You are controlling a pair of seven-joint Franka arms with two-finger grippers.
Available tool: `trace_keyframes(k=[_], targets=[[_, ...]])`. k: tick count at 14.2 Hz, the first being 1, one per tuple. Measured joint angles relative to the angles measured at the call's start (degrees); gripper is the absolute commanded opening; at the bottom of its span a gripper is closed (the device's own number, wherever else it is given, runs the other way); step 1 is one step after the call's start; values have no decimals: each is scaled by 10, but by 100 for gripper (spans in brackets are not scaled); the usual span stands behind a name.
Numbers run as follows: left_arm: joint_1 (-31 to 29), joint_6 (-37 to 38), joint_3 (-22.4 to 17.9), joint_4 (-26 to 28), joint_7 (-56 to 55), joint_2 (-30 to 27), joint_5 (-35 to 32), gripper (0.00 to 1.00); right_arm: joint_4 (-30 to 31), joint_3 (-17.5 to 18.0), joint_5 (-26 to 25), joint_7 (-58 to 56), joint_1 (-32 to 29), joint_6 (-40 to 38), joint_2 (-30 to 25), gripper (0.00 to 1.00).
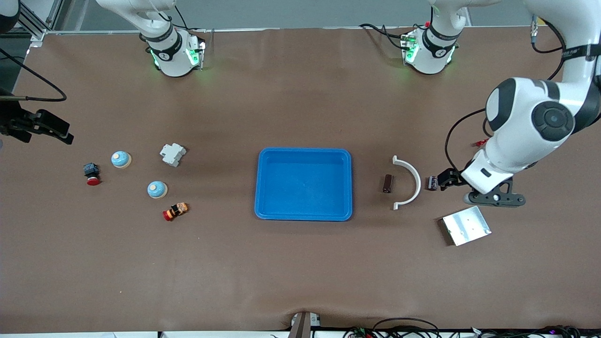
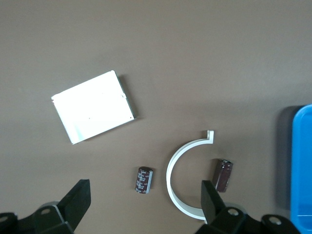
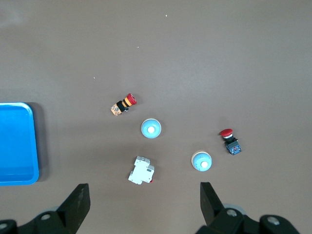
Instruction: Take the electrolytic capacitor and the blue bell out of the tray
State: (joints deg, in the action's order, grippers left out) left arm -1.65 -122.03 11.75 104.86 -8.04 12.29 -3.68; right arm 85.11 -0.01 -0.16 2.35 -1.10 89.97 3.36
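Two dark brown capacitors lie toward the left arm's end of the table, one (image 1: 431, 182) (image 2: 144, 180) on each side of a white curved bracket (image 1: 408, 180) (image 2: 187, 180); the second capacitor (image 1: 387, 183) (image 2: 223, 174) is on the tray side. My left gripper (image 1: 445, 180) (image 2: 145, 200) hangs open over the first capacitor, holding nothing. Two light-blue bells (image 1: 121, 159) (image 1: 157, 189) (image 3: 202, 161) (image 3: 150, 128) sit toward the right arm's end. My right gripper (image 1: 56, 129) (image 3: 144, 202) is open and empty, high over that end of the table. The blue tray (image 1: 263, 184) (image 3: 17, 144) sits mid-table.
A white circuit breaker (image 1: 173, 154) (image 3: 141, 170) and two red-capped push buttons (image 1: 92, 173) (image 1: 175, 211) lie around the bells. A shiny metal plate (image 1: 466, 225) (image 2: 92, 106) rests nearer the front camera than the left gripper. The tray's edge (image 2: 302, 165) shows in the left wrist view.
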Motion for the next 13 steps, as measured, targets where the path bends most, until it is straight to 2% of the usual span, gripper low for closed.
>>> trace_keyframes(k=[6, 13], targets=[[-9, 66, -4, -21, -8, -60, 10, 100, 0, 2, 0, -4, -11, -1, 0, 100], [-4, 200, 2, -83, -8, -70, 15, 100, 0, 4, 5, -4, -11, -14, 0, 100]])
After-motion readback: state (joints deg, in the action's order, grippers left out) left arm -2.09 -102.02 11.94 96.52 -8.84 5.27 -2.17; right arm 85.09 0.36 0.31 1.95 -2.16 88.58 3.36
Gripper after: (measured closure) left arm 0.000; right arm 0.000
